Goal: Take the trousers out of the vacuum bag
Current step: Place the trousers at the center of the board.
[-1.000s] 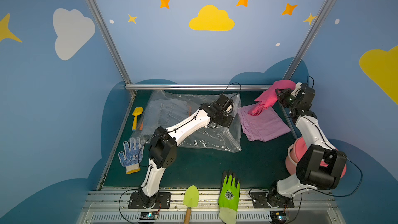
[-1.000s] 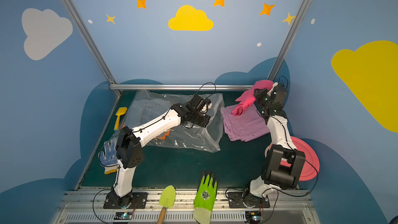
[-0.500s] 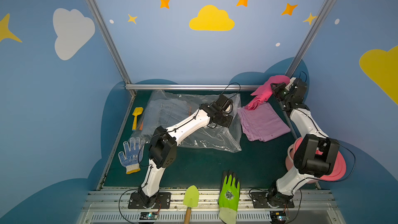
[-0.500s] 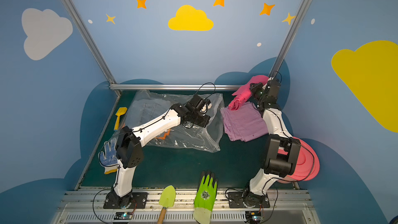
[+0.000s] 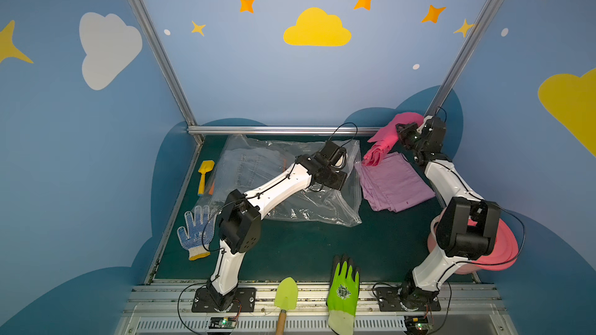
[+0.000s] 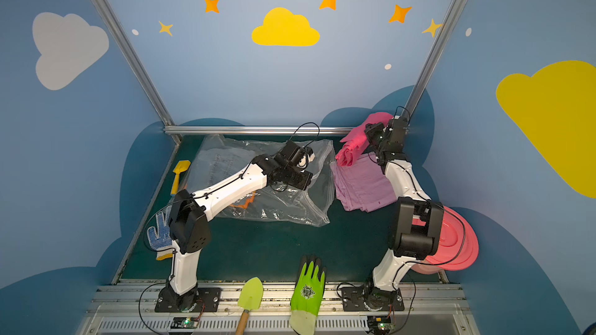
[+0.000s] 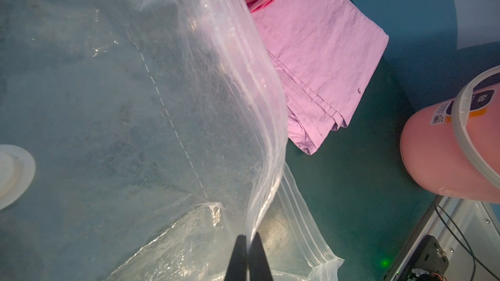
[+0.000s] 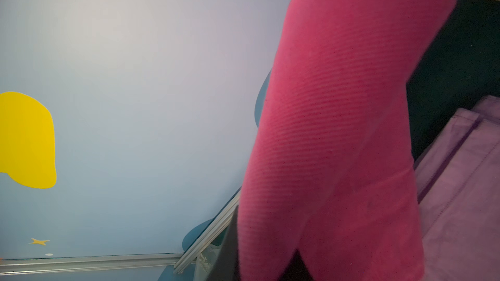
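Pink ribbed trousers [image 5: 383,143] out, clamped in right tool [image 5: 403,132] over folded lilac trousers [image 5: 393,182] on table [image 5: 306,252]. Left tool [image 7: 248,239] pinched shut on clear crinkly plastic vacuum bag [image 5: 309,207] rim. Leaves light blue denim trousers [image 5: 251,169], orange trousers [image 6: 246,203] inside.

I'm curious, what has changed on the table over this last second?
The right hand, shut on the hot pink trousers, carried them a little toward the back and the robot's left; their lower end hangs at the far corner of the lilac trousers. The left hand stayed pinching the edge of the vacuum bag; bag and lilac trousers have not moved.
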